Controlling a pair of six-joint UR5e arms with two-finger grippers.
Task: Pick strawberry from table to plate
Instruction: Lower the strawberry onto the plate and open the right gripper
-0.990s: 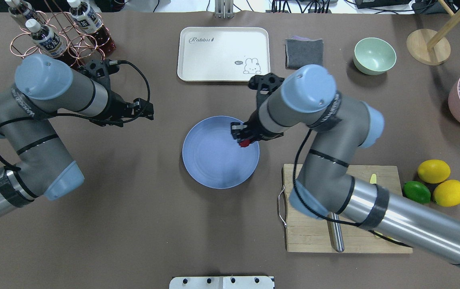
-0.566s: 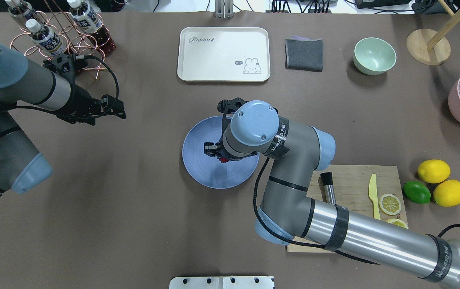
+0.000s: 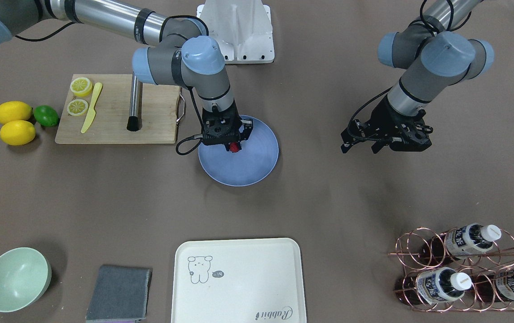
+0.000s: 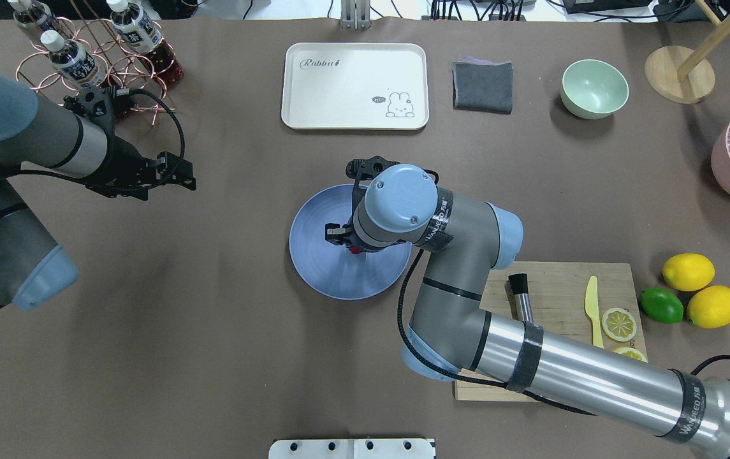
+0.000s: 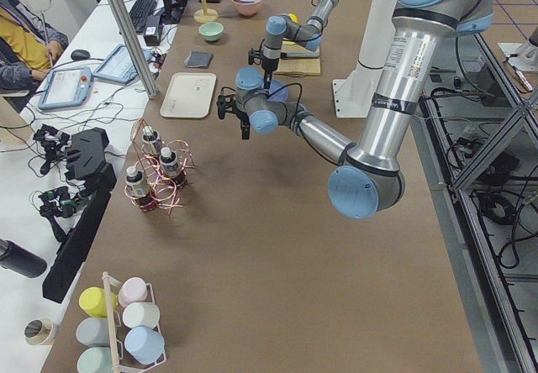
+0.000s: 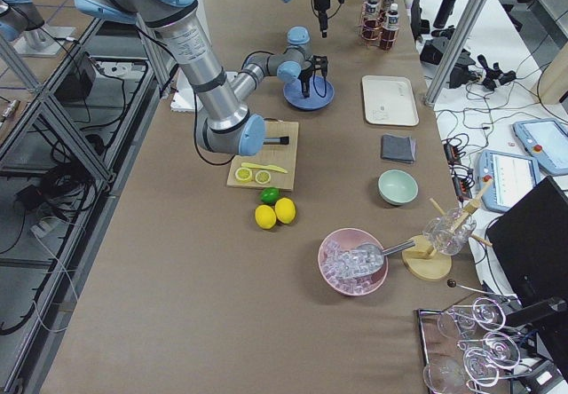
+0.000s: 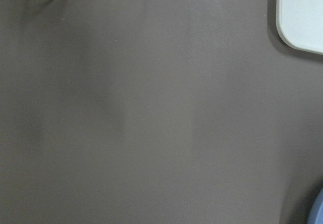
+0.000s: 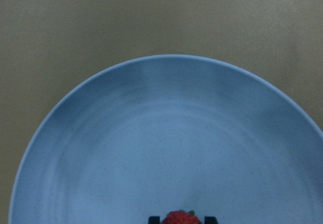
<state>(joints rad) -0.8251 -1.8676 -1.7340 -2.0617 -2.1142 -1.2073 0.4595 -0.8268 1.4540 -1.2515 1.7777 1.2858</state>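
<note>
Near frame centre, your right hand (image 3: 233,142) clasps the strawberry (image 3: 235,147) low over the plate (image 3: 257,170). Placing seems nearly done; next, release it and rise.

Bright, even overhead light; soft shadows on the table (image 4: 211,357); wrist views slightly hazy.

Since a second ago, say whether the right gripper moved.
Yes. Overhead, the right gripper went from the right rim of the plate toward its middle.

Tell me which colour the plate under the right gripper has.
The plate is a plain matte blue with no pattern, and it shows best in the right wrist-mounted view.
</note>
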